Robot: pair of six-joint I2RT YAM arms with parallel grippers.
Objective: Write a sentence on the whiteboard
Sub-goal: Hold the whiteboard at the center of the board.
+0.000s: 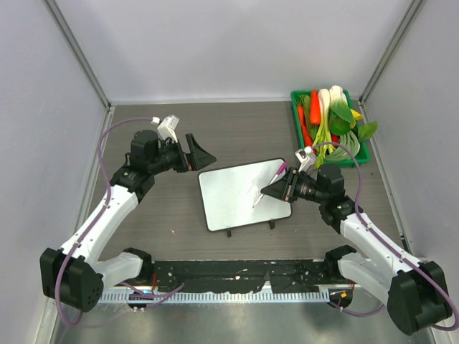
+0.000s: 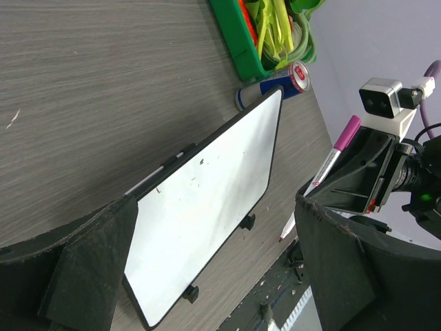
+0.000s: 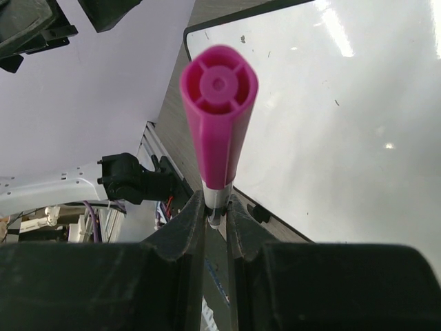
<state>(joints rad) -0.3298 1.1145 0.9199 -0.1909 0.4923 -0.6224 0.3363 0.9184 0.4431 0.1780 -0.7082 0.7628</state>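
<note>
The whiteboard (image 1: 240, 195) stands tilted mid-table on two black feet; it also shows in the left wrist view (image 2: 207, 200) and the right wrist view (image 3: 344, 124). No sentence shows on it, only small specks. My right gripper (image 1: 272, 190) (image 3: 217, 207) is shut on a marker (image 1: 278, 172) (image 3: 217, 117) with a pink end and white barrel, tilted over the board's right part. Whether its tip (image 2: 282, 238) touches the board I cannot tell. My left gripper (image 1: 204, 158) (image 2: 215, 207) hangs open and holds nothing, by the board's far left corner.
A green tray (image 1: 363, 147) of vegetables stands at the back right. A blue and red can (image 2: 275, 86) lies between the tray and the board's far end. A black strip (image 1: 237, 272) runs along the near table edge between the arm bases.
</note>
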